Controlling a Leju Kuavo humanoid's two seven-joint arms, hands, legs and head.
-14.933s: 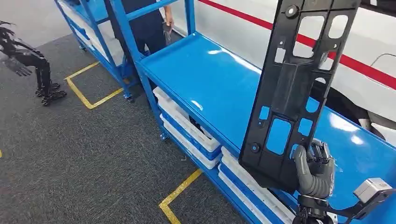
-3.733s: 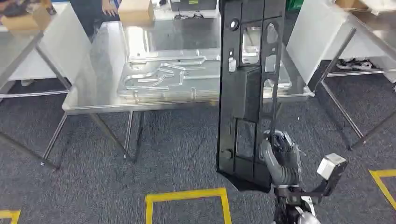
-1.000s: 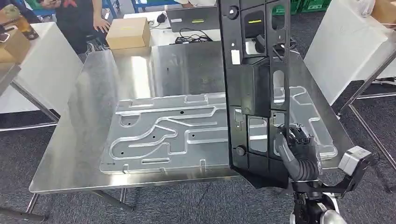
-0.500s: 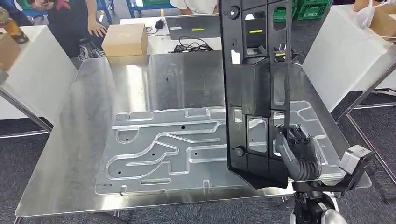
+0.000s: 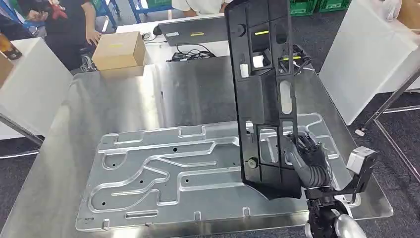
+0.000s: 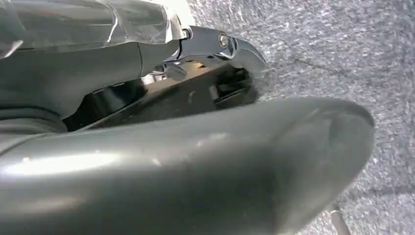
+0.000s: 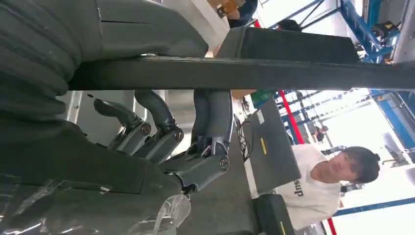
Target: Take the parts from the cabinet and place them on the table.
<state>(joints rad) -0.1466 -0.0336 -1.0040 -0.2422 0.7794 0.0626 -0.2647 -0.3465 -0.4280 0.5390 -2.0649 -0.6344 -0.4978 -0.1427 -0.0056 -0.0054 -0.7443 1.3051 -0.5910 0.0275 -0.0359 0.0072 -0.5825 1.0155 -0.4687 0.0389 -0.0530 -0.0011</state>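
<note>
Change: since half a second ago the steel table (image 5: 124,94) fills more of the head view and sits lower, so the camera has come nearer; the black panel (image 5: 262,94) now leans with its top toward 11 o'clock, where it stood almost plumb.
Right hand: the right hand (image 5: 308,159) is clamped on the panel's lower end, at 5 o'clock in the head view; in the right wrist view its fingers (image 7: 161,139) wrap under the panel's edge (image 7: 244,73).
Left hand: the left wrist view looks down at grey carpet (image 6: 318,49) past the robot's own parts; whether its fingers are apart or together I cannot tell.
Task's thing: the panel is held on end above the table's near right part, in front of the pressed metal plate (image 5: 163,168), not yet laid down.
Others: a cardboard box (image 5: 119,49) at 11 o'clock on the far edge; a person (image 7: 318,181) beyond the table.
Risk: held low, the tall panel is top-heavy, so it may twist in the grip, or land on the plate instead of bare steel.
</note>
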